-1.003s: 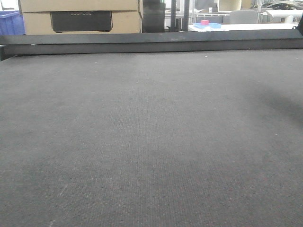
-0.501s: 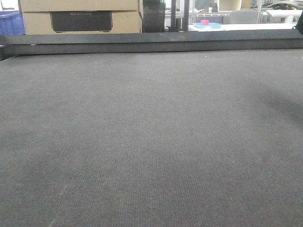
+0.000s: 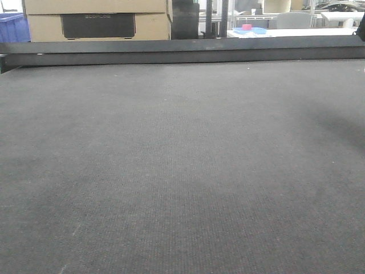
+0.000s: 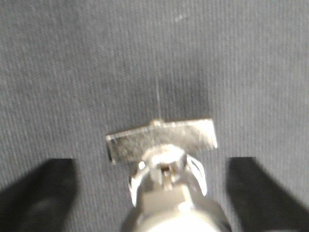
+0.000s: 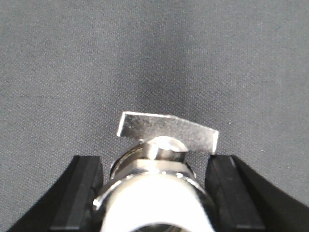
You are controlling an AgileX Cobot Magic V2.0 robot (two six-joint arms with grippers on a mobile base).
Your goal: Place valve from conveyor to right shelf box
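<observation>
Change is scarce in the front view: we see the conveyor (image 3: 182, 171) lying bare and dark grey, just as it did a second ago, with the black rail (image 3: 182, 51) along its far edge. The cardboard boxes (image 3: 97, 20), blue crate (image 3: 12, 27) and small pink object (image 3: 246, 27) beyond it are where they were. Only the soft shadow at the right looks a touch fainter. That view shows only a black bit of the right arm and no fitting; the wrist views show more. In the right wrist view the right gripper (image 5: 154, 160) has its black fingers (image 5: 82, 193) pressed against both sides of the valve (image 5: 154, 198), pinching it above the belt, its flat silvery handle (image 5: 169, 131) pointing away from the camera. In the blurrier left wrist view the left gripper (image 4: 149, 164) is spread wide, its fingers (image 4: 41, 193) well apart from a second valve (image 4: 164, 169) that sits between them. We cannot tell whether that one rests on the belt.
</observation>
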